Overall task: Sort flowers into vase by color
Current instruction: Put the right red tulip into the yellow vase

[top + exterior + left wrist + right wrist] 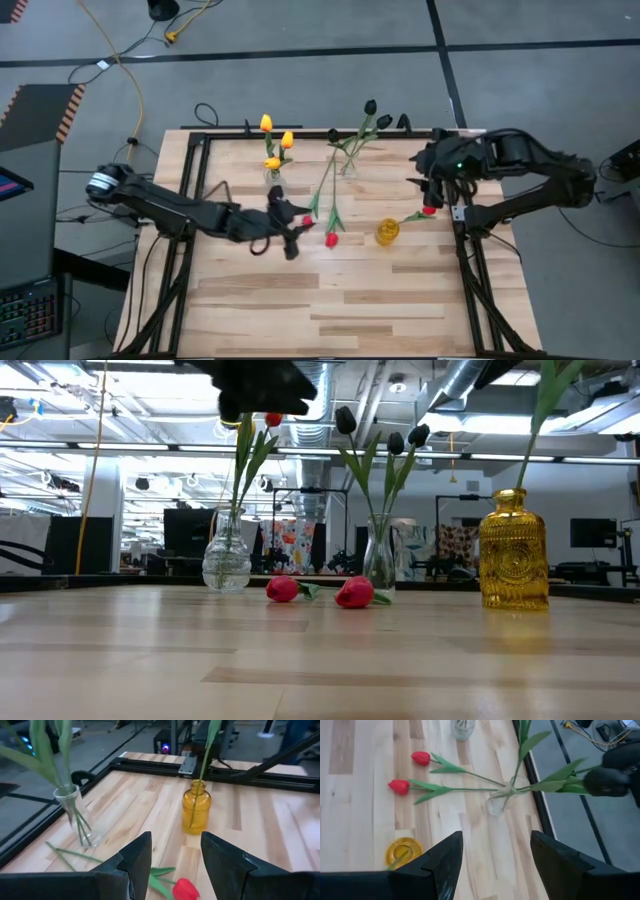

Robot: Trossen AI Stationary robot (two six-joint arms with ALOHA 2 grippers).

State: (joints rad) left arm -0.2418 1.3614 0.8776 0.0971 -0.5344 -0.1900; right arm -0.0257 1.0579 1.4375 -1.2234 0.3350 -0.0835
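Note:
Two red flowers lie flat on the table, their heads point(330, 240) point(307, 220) toward the near side and their stems running toward the far edge. My left gripper point(298, 236) hovers open above them; one red head point(185, 890) shows below the gap between its fingers. A yellow vase point(388, 232) holds one red flower point(428, 211). One clear vase point(273, 176) holds three yellow flowers, another point(348, 166) three black ones. My right gripper point(432, 195) hangs open above the table beside the yellow vase's flower.
A black metal frame point(190, 190) borders the table on its left, far and right sides. Bare wood point(330, 310) stretches across the near half. Room fittings and cables point(130, 90) lie beyond the table.

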